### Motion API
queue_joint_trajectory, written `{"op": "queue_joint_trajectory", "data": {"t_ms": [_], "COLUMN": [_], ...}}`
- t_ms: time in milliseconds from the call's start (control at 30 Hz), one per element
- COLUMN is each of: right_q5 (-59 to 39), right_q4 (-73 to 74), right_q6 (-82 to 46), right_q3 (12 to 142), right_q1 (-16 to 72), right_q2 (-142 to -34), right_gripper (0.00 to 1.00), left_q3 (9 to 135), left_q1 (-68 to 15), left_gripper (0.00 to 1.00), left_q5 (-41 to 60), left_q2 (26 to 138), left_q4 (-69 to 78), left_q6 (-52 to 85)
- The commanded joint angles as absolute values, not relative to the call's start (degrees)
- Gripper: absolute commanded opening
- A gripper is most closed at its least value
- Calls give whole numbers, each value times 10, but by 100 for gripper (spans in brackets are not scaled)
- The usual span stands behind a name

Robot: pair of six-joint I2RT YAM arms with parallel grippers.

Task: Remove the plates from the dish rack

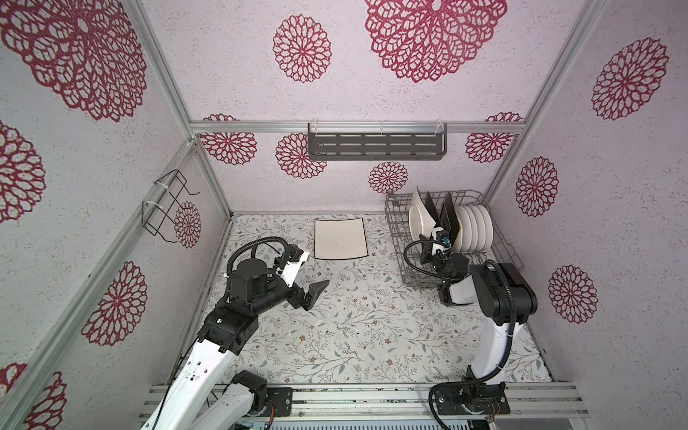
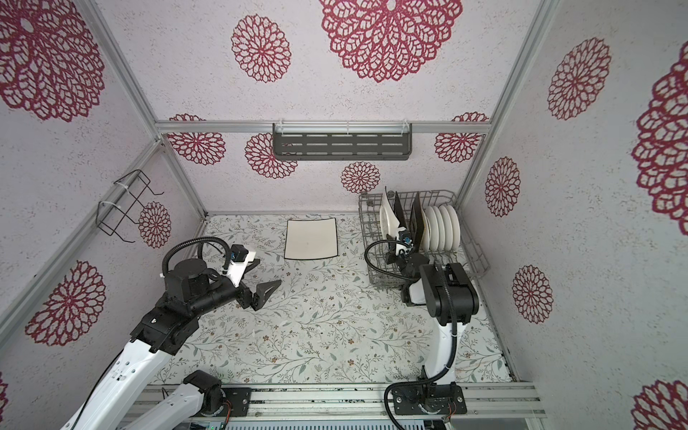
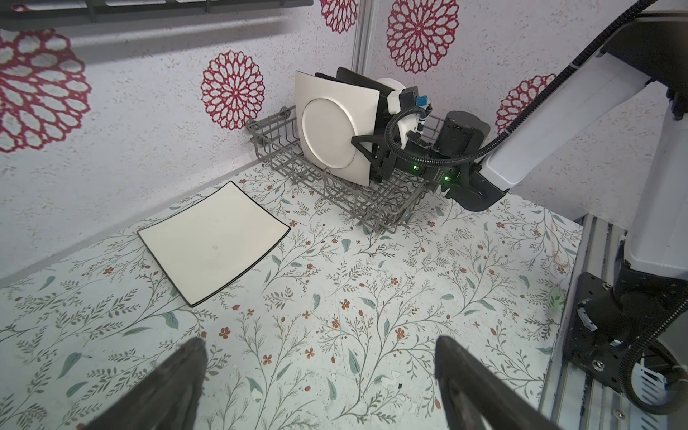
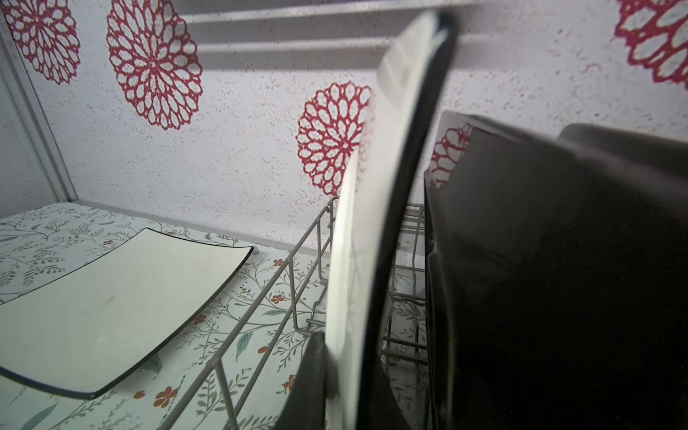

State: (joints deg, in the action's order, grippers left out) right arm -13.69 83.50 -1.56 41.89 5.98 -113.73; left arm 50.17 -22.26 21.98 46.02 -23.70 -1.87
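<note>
No legible txt, label, brand, no. or sign in any view.
</note>
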Motion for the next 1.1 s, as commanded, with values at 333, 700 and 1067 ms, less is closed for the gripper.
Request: {"op": "queue_joint_trajectory", "data": {"t_ms": [333, 700, 1067], "right_q5": [-139, -145, -147], "right_q4": [897, 815, 772], "right_q6": [-58, 4, 30], "right_q3": [437, 457, 471], "right_q1": [70, 93, 103], "right_q2": [-1062, -1002, -957], "right_gripper": [0, 0, 0], "left_q3": [477, 474, 452], "left_q1": [-228, -228, -228], "left_gripper": [97, 97, 97], "left_q5": [217, 217, 203], "left_q2": [405, 399, 372], "left_q4": [-225, -218, -195], "left_q6": [-18, -6, -2]}}
